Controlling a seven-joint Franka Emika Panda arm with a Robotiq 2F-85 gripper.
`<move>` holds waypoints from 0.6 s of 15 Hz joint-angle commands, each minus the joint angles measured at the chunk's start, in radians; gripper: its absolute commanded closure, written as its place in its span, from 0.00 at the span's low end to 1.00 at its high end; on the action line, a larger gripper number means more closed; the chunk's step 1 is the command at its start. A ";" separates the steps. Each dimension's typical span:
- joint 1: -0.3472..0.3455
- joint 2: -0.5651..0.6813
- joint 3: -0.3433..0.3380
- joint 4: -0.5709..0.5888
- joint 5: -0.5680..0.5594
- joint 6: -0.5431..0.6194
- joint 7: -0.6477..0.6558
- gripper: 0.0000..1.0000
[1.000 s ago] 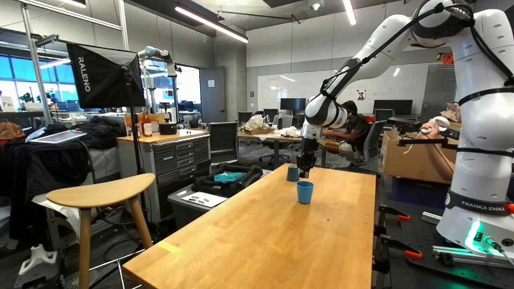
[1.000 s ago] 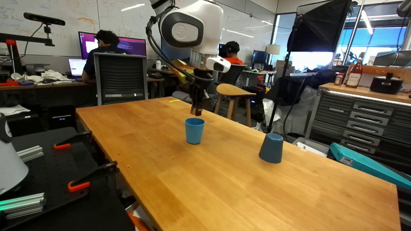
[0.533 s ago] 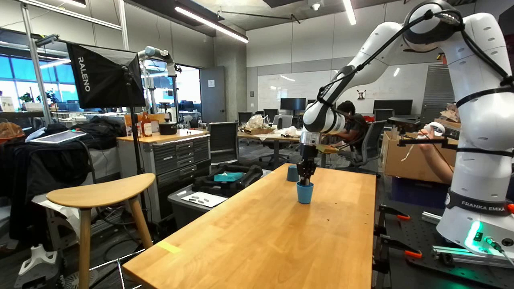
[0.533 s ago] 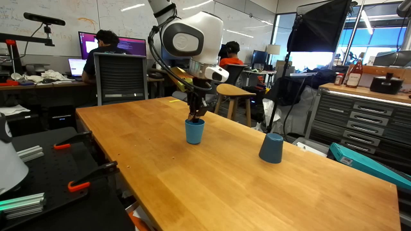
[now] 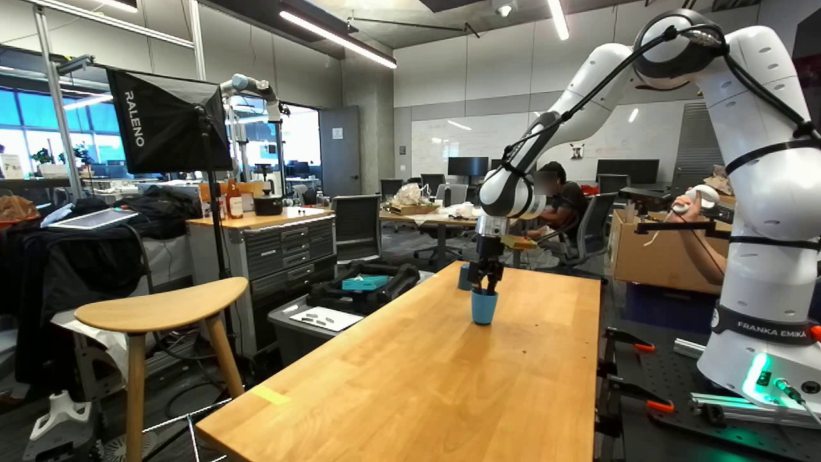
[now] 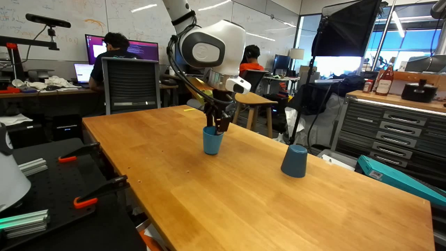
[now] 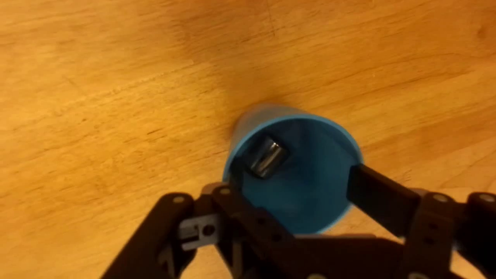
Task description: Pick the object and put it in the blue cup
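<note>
The blue cup [image 6: 212, 143] stands mouth up on the wooden table, in both exterior views. Inside it, in the wrist view, lies the object, a small shiny dark metal cylinder [image 7: 267, 158], close to the cup's wall; the exterior views do not show it. My gripper [image 6: 214, 129] points down at the cup's mouth with its fingers spread and nothing between them. The right-hand finger [image 7: 381, 197] reaches over the rim in the wrist view, and the other is at the opposite side of the mouth. Both fingertips seem to be at or just inside the rim.
A darker blue cup [image 6: 294, 162] stands upside down on the table [image 6: 244, 195], near the long edge. Black clamps with orange ends [image 6: 86, 202] sit along the robot's side of the table. A wooden stool [image 5: 163, 307] is beyond the opposite edge.
My gripper has come down from above the blue cup to its mouth, and its fingers have spread apart. The cup has shifted slightly. The metal cylinder now lies in the cup.
</note>
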 commanded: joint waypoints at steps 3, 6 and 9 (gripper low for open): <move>0.010 -0.053 -0.011 -0.008 -0.021 0.003 0.007 0.44; 0.010 -0.090 -0.013 -0.015 -0.032 -0.025 0.002 0.66; 0.010 -0.177 -0.022 -0.045 -0.060 -0.068 -0.013 0.62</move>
